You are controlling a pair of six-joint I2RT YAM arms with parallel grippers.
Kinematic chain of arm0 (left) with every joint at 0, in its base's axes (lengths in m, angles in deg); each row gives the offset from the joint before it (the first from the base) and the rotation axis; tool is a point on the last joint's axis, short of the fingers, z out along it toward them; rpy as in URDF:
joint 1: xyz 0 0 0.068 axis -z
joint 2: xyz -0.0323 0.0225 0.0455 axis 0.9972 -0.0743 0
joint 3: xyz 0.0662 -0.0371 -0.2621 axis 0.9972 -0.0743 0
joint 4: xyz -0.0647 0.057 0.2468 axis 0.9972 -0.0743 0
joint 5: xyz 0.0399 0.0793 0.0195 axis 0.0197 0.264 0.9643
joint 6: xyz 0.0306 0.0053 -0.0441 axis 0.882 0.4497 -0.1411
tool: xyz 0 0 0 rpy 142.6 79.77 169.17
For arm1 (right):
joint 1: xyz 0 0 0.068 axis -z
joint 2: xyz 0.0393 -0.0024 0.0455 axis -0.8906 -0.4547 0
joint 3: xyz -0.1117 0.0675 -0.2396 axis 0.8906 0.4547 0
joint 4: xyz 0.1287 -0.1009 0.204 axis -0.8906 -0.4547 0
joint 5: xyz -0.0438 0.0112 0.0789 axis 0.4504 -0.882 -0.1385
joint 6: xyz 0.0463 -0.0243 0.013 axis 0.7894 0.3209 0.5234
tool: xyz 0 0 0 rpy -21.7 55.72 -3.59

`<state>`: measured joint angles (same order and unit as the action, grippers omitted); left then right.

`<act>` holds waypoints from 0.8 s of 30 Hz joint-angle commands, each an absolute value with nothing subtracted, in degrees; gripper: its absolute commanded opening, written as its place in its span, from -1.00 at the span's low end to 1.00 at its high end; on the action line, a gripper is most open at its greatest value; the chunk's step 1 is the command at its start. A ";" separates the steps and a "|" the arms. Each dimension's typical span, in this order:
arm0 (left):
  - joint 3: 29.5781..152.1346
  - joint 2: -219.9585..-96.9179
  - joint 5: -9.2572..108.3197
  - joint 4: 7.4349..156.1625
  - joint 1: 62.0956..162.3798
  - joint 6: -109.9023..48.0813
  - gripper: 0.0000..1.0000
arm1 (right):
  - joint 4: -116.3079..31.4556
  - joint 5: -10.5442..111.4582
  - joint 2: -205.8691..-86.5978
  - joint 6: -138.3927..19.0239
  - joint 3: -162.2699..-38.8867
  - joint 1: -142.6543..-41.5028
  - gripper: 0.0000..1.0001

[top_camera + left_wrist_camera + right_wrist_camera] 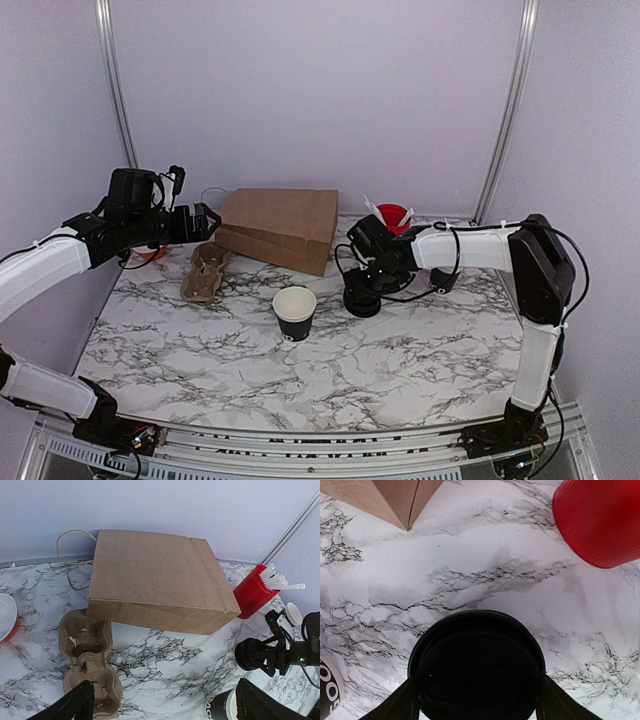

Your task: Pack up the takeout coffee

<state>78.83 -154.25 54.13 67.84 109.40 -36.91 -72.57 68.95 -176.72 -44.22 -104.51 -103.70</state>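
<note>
**lid pinched on the right, coffee standing alone mid-table**

wide view first: pale lilac walls (320,90) with metal rails close in a white marble-look table (400,360) veined in grey. biggest thing on it, the brown paper bag (280,228), lies flat at the back. just left of it is the pulp cup carrier (205,272), and to its right the red cup (395,215) of white sticks.

and there's the takeout coffee (294,312): upright, open-topped, mid-table in front of the bag, apart from everything, between the two arms.

only the overhead camera gives the whole cup. the left wrist view catches just a piece of it at the bottom edge, yet it shows the bag's cord handles and a round white thing with an orange edge (5,615) at far left. the right wrist view gets a sliver of the cup's white lettering at bottom left.

over to the fingers. the left gripper (205,222) hangs above the carrier, spread wide with nothing between its fingers. the right gripper (477,705) is down near the red cup, with its fingers (405,700) pressed against either side of the black lid (477,665).
</note>
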 commanded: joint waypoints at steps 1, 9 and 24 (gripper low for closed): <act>78.28 -154.22 53.40 67.99 109.19 -36.91 0.98 | -71.07 67.51 -174.75 -42.91 -104.40 -102.95 0.49; 78.15 -154.05 53.43 67.99 109.14 -36.77 0.99 | -70.57 67.32 -175.06 -42.26 -103.66 -102.31 0.53; 77.93 -153.88 53.53 68.07 109.20 -36.62 0.98 | -72.63 71.84 -174.38 -41.84 -104.51 -102.86 0.55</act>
